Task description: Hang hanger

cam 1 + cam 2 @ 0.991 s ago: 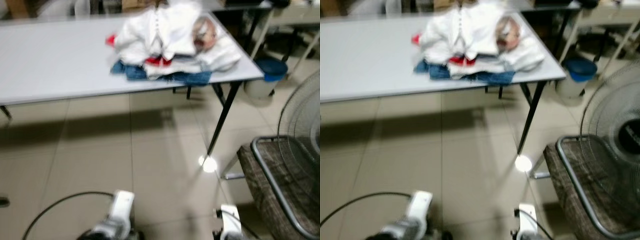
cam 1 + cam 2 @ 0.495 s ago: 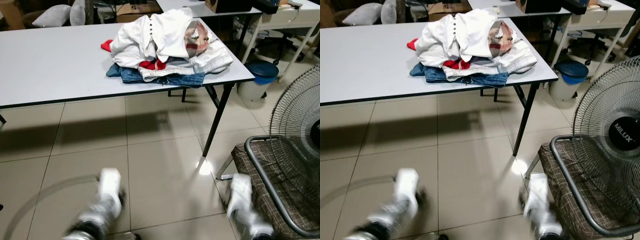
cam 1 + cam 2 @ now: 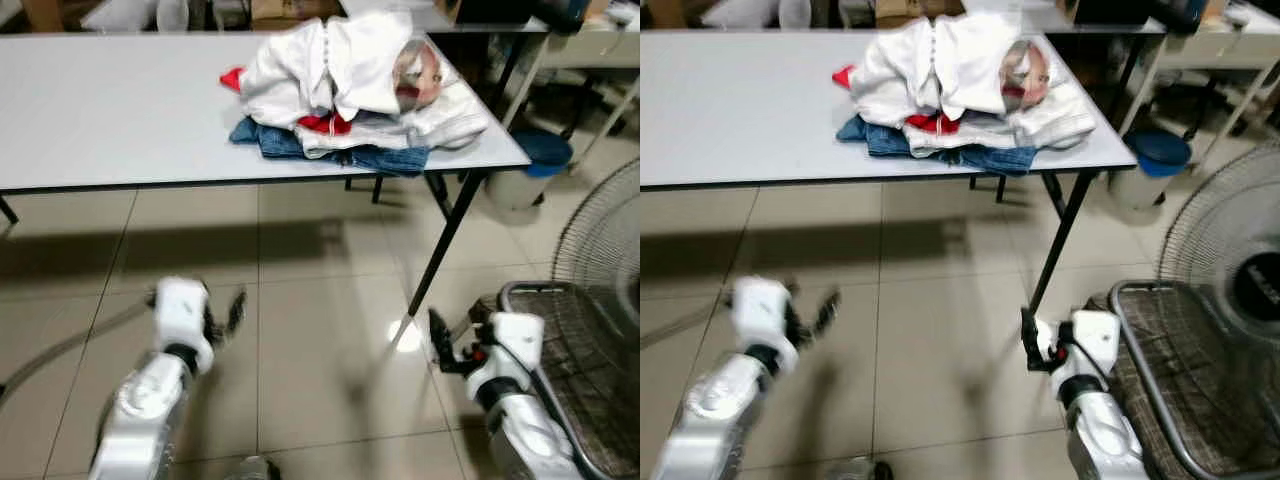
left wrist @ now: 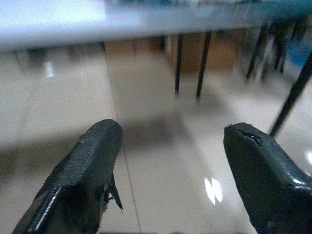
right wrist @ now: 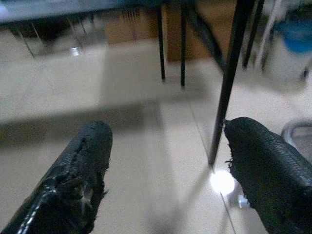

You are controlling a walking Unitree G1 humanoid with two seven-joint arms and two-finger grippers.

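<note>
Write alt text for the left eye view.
A heap of clothes sits on a white table above a tiled floor. Below, the left gripper and right gripper are raised, both empty. A fan and chair stand at right.

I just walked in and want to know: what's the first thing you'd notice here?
The big heap of clothes, white ones on top of blue jeans with bits of red, sits near the right end of the long white table. Below, the left gripper and right gripper are raised over the tiled floor, both open and empty. A fan stands at far right.
</note>
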